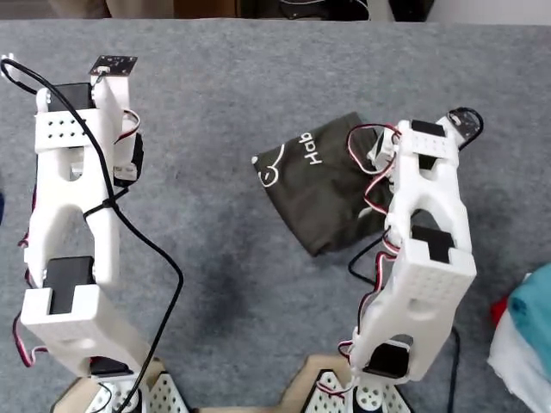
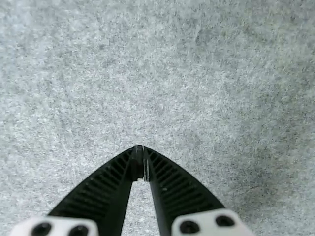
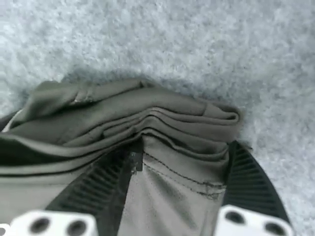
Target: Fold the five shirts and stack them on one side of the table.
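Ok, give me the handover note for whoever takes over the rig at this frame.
Left gripper: shut, empty, over the table.
Right gripper: open, fingers apart, cloth of the dark shirt between them.
The dark shirt lies folded mid-table under the right arm; teal, white and red cloth is piled at the table's right edge.
Done: this shirt looks folded.
Left: probably move it onto that pile; the count of shirts there can't be judged.

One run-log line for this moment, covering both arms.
left gripper: shut, over grey table | right gripper: at folded dark shirt | clothes pile: beside right arm
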Action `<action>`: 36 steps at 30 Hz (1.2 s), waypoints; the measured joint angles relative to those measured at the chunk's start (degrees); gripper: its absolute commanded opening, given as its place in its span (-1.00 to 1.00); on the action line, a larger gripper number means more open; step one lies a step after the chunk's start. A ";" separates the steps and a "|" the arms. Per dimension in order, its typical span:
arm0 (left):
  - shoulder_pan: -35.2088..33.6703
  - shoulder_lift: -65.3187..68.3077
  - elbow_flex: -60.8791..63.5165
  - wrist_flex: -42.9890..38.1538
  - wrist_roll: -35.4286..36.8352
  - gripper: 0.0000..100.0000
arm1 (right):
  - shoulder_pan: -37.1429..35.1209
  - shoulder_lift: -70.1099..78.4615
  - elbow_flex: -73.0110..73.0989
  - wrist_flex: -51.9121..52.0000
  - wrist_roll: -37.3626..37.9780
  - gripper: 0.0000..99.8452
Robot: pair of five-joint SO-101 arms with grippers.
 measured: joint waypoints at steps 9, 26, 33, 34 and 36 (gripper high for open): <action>0.00 0.00 0.00 0.00 0.00 -0.96 | -0.62 0.79 -2.02 8.26 1.76 -0.96; 0.00 0.00 0.00 0.00 0.00 -0.96 | 7.82 2.29 -11.87 14.15 13.89 -0.99; -0.79 0.00 0.00 0.00 0.00 -0.96 | 18.99 -1.41 -27.16 25.49 22.42 -0.99; -0.97 0.00 0.00 0.00 0.00 -0.96 | 20.75 -1.85 -29.27 26.81 23.74 -0.99; -1.41 0.00 0.00 0.00 0.00 -0.96 | 24.26 -2.02 -33.32 29.45 26.46 -0.99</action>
